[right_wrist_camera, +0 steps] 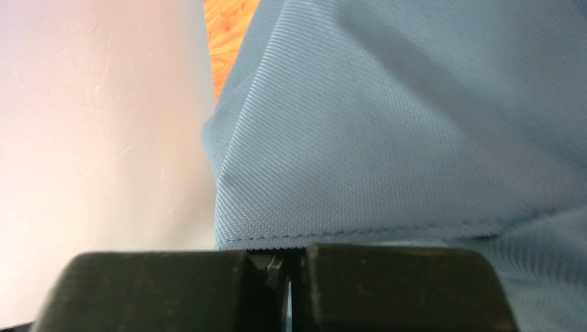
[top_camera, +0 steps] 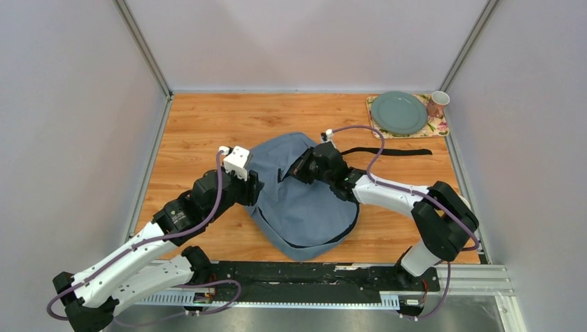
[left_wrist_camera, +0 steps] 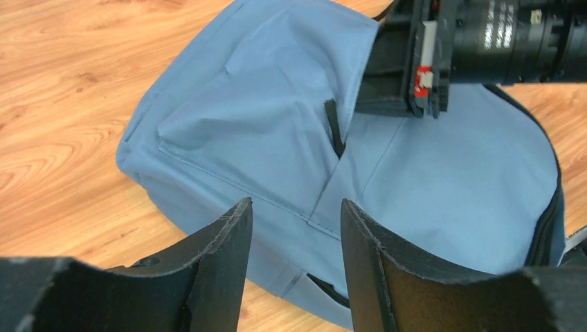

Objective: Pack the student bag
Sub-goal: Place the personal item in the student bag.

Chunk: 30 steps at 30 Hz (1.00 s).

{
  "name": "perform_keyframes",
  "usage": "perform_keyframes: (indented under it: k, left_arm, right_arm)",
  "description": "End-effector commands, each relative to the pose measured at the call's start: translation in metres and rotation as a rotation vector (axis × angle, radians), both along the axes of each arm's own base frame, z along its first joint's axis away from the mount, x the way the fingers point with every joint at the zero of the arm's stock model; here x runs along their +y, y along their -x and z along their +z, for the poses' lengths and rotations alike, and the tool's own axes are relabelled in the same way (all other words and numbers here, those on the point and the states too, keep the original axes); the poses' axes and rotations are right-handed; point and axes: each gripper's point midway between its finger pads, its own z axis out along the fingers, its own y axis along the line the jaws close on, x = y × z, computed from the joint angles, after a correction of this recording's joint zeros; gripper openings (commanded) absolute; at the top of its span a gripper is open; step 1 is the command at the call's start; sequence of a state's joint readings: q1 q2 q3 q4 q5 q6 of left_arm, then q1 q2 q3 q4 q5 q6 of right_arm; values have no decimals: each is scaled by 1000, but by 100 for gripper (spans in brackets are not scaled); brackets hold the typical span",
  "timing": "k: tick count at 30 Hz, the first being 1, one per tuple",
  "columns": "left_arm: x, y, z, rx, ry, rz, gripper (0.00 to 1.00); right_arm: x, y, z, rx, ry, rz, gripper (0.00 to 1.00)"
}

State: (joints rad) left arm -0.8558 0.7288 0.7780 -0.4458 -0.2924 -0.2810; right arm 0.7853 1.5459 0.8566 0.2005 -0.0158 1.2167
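Observation:
The student bag (top_camera: 304,204) is a big grey-blue fabric backpack lying flat in the middle of the wooden table. My left gripper (top_camera: 255,185) is open and empty at the bag's left edge; in the left wrist view its fingertips (left_wrist_camera: 296,206) straddle air just above the bag (left_wrist_camera: 263,117) near a front pocket seam. My right gripper (top_camera: 306,169) is over the bag's upper part, shut on a fold of the bag's fabric edge (right_wrist_camera: 415,124), with the stitched hem at the closed jaws (right_wrist_camera: 291,257). Its body shows in the left wrist view (left_wrist_camera: 415,62), lifting a flap.
A green plate (top_camera: 399,113) lies on a floral placemat (top_camera: 441,128) at the back right, with a cup (top_camera: 437,104) beside it. A black strap (top_camera: 391,151) trails from the bag to the right. Grey walls close in on three sides.

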Motion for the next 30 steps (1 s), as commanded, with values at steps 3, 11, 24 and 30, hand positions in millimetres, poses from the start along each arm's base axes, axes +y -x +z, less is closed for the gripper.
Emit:
perform_keyframes:
  k: [3,11,24,30]
  left_arm:
    - [7,4,-8,21,10,27,58]
    - [11,5,-18,33,16,48,58]
    - [12,9,-19,50,84,73,58]
    - [14,14,-23,71,114,81,60]
  right_arm:
    - [10,-10,-3,16,29,37,0]
    - [-33,20,-5,-11,64,-3,1]
    - [-39,-6,21,-73,88,-100,0]
    - [-10,-40,15,-111,60,-91,0]
